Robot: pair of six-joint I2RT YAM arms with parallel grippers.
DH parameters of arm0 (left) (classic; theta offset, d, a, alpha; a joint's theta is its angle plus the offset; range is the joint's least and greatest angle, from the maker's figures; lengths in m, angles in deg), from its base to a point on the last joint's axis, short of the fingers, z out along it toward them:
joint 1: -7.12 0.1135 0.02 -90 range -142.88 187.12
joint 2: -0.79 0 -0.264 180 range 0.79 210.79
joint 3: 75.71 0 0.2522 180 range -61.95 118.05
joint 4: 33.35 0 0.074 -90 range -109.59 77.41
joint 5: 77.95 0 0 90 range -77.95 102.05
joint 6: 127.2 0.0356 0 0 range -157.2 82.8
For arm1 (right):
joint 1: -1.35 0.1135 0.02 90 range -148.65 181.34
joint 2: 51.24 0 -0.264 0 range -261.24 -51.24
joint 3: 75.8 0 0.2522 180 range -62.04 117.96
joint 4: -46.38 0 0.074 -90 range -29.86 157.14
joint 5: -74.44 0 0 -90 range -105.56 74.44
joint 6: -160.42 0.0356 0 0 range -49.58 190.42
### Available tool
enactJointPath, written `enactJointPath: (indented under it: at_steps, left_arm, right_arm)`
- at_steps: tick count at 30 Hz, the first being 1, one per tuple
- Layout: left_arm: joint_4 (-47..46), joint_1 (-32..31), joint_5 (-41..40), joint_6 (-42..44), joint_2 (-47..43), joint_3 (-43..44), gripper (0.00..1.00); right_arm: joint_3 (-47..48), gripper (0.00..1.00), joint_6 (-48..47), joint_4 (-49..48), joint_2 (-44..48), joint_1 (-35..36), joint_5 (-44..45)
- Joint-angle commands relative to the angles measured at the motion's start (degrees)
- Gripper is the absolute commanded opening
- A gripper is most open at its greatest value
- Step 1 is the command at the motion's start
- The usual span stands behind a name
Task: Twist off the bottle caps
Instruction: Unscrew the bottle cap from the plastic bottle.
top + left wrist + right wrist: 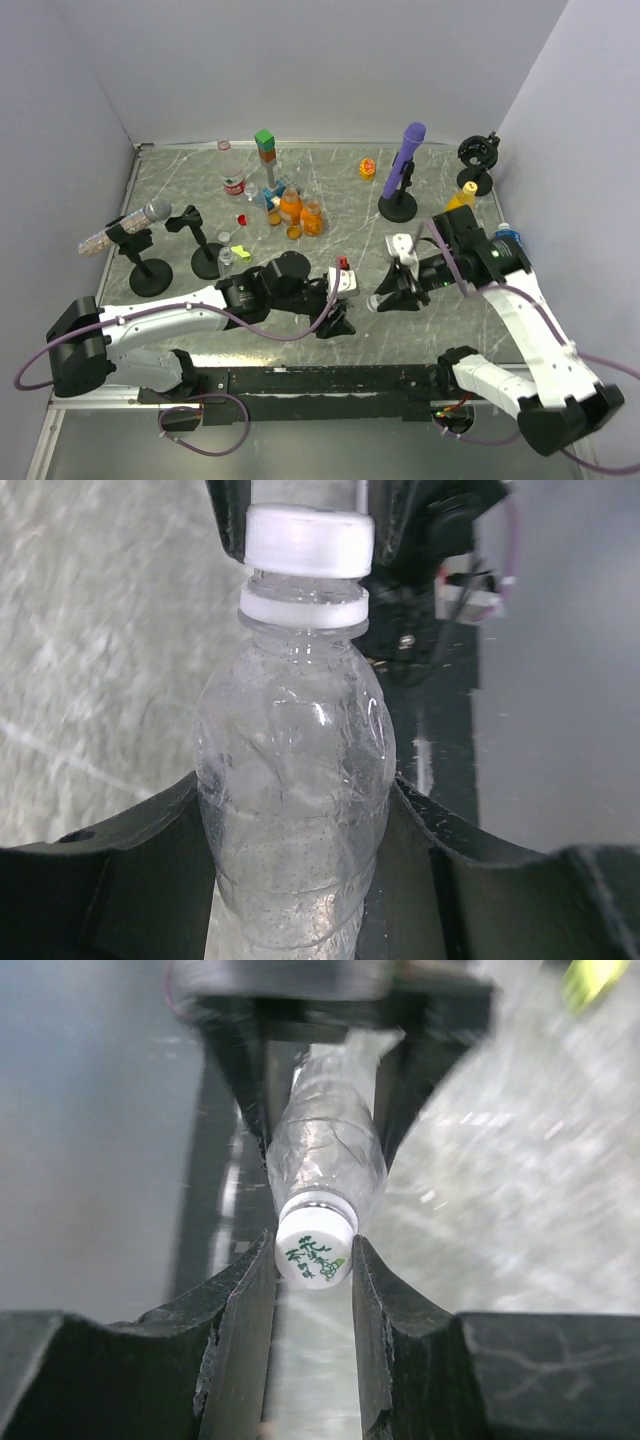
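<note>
A clear crumpled bottle (295, 810) is tilted in mid-air between my two arms near the front of the table. My left gripper (295, 840) is shut on the bottle's body, with a black finger pressed to each side. The bottle's white cap (314, 1245), printed with green characters, points at the right wrist camera. My right gripper (313, 1265) is shut on this cap, and its fingers (248, 1295) touch the cap on both sides. In the top view the left gripper (335, 315) and the right gripper (385, 295) face each other closely, and the bottle between them is mostly hidden.
Several bottles (290, 205) cluster at the back centre beside a green and orange block stack (265, 145). A purple microphone (405, 165) stands back right, a silver one (140, 225) at the left. A yellow bottle (462, 197) and a blue-labelled one (505, 238) stand by the right wall.
</note>
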Motion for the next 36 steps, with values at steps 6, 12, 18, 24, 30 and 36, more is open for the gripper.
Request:
enactJointPath:
  at_steps: [6,12,18,24,30,36]
  left_arm:
    - [3.7,2.4,9.2,3.0,-0.3,3.0,0.29]
    - [4.1,2.4,5.9,3.4,-0.5,3.1,0.29]
    - [5.0,2.3,0.0,2.6,-2.3,2.7,0.28]
    - [5.6,1.1,-8.9,1.5,-5.6,1.2,0.28]
    - [4.2,-2.3,-21.8,1.5,-7.5,-0.7,0.28]
    - [3.5,-7.9,-33.5,1.8,-4.8,1.2,0.27]
  right_arm:
    - [1.5,0.13,-18.1,2.1,2.8,1.0,-0.6]
    - [-0.5,0.22,-12.3,-1.1,4.7,1.0,-1.0]
    - [2.0,0.62,1.4,-5.1,5.4,0.9,2.7]
    - [5.9,0.89,13.1,-4.9,7.1,0.6,5.1]
    - [4.9,0.94,28.1,-9.6,8.5,-1.8,4.1]
    - [-1.7,0.98,46.5,-18.0,6.1,-8.6,1.0]
